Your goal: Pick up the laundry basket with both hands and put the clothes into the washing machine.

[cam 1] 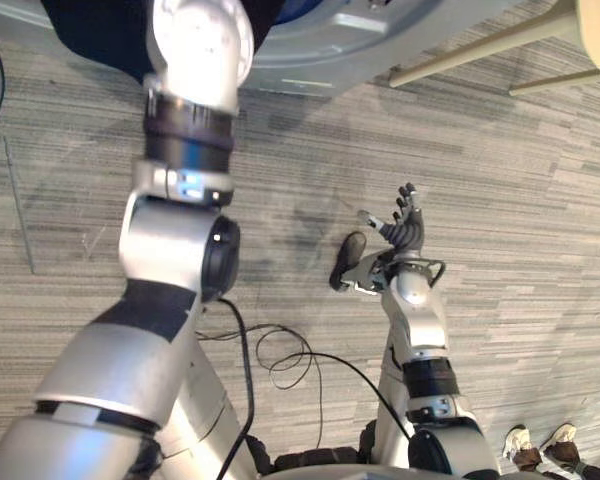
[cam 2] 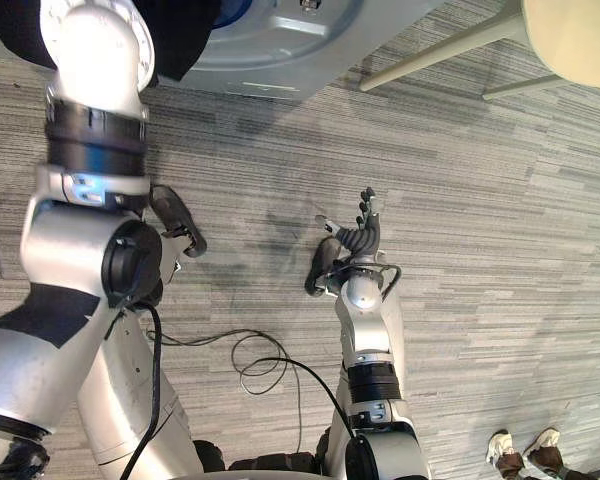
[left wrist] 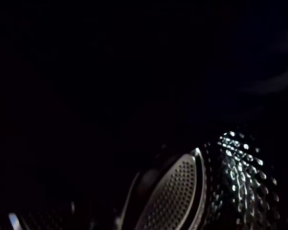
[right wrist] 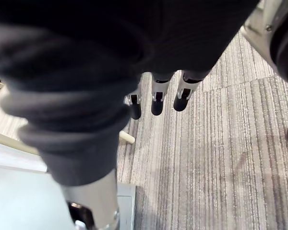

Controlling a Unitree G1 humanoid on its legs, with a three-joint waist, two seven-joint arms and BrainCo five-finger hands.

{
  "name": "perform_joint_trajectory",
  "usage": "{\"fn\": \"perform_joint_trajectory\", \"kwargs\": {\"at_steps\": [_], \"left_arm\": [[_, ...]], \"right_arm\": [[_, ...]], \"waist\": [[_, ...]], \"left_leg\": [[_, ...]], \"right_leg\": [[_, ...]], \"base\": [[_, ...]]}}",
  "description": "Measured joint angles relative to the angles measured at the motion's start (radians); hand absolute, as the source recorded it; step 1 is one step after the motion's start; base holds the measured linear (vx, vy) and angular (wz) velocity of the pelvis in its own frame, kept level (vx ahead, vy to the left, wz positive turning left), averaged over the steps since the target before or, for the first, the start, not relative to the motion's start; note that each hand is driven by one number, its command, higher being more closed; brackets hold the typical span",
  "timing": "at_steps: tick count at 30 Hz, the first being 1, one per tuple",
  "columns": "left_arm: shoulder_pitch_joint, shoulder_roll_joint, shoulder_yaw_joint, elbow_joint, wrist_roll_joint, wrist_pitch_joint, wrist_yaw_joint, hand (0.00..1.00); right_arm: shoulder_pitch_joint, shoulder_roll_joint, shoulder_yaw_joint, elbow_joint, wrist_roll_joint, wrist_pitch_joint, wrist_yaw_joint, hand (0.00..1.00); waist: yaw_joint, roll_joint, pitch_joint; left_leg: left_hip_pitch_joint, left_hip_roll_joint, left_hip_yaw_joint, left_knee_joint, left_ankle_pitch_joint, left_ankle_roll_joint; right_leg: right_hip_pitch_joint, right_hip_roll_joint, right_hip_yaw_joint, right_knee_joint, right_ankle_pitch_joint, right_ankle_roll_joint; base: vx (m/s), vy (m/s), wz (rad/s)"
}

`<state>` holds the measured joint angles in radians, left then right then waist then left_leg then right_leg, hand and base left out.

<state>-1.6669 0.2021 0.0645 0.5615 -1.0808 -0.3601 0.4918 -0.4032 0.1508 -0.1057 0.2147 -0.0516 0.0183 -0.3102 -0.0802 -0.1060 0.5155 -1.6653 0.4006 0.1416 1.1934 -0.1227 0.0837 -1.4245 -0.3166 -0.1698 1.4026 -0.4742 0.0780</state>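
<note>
Right hand (cam 1: pixel 408 230) hangs over the carpet (cam 1: pixel 520 200) in the left eye view, fingers straight and spread, holding nothing, while the left arm (cam 1: pixel 180 250) reaches up into the mouth of the washing machine (cam 1: pixel 380 40), the left hand hidden there, so whether it grips anything cannot be told; the left wrist view looks into the dark perforated drum (left wrist: pixel 177 196), where no clothes can be made out for certain; the right wrist view has straight fingers (right wrist: pixel 156 103) above carpet. Loading seems the step in hand; next, the left hand should open, leaving any clothes inside.
</note>
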Motion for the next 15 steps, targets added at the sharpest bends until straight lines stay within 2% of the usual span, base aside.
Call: {"fn": "perform_joint_trajectory", "kwargs": {"at_steps": [4,9,12,14,15], "left_arm": [[-0.097,0.08,-0.035,0.023,-0.011,-0.004,0.008,1.0],[-0.171,0.143,-0.095,0.037,-0.002,-0.015,0.016,1.0],[-0.196,0.155,-0.133,0.077,0.101,0.016,0.007,1.0],[-0.197,0.157,-0.207,0.13,0.261,0.094,-0.018,1.0],[-0.197,0.157,-0.231,0.141,0.294,0.112,-0.026,1.0]], "right_arm": [[0.003,0.003,0.0,-0.038,0.0,0.014,0.003,0.0],[0.023,0.0,-0.012,-0.125,-0.002,0.013,0.002,0.0],[0.028,-0.003,-0.013,-0.125,-0.02,0.01,0.002,0.0],[0.037,-0.004,-0.013,-0.126,-0.031,-0.007,0.004,0.0],[0.043,-0.005,-0.013,-0.126,-0.035,-0.013,0.004,0.0]], "waist": [[-0.018,-0.001,-0.001],[-0.017,-0.004,-0.002],[-0.017,-0.019,-0.012],[-0.016,-0.037,-0.024],[-0.016,-0.039,-0.025]], "left_leg": [[-0.01,0.004,0.009,-0.008,0.0,0.0],[-0.034,0.004,0.007,-0.013,0.0,0.002],[-0.035,0.007,0.011,-0.009,-0.001,0.008],[-0.038,0.016,0.012,-0.009,-0.01,0.012],[-0.039,0.016,0.012,-0.011,-0.013,0.009]], "right_leg": [[-0.017,0.002,0.006,-0.009,0.002,0.001],[-0.03,0.006,-0.006,-0.036,0.005,0.005],[-0.025,0.007,-0.011,-0.048,0.005,0.006],[-0.022,0.008,-0.018,-0.059,0.005,0.006],[-0.021,0.008,-0.02,-0.062,0.005,0.006]], "base": [[0.02,-0.01,-0.04],[0.07,0.001,-0.07],[0.07,0.006,-0.06],[0.08,0.012,-0.09],[0.06,0.018,-0.06]]}}
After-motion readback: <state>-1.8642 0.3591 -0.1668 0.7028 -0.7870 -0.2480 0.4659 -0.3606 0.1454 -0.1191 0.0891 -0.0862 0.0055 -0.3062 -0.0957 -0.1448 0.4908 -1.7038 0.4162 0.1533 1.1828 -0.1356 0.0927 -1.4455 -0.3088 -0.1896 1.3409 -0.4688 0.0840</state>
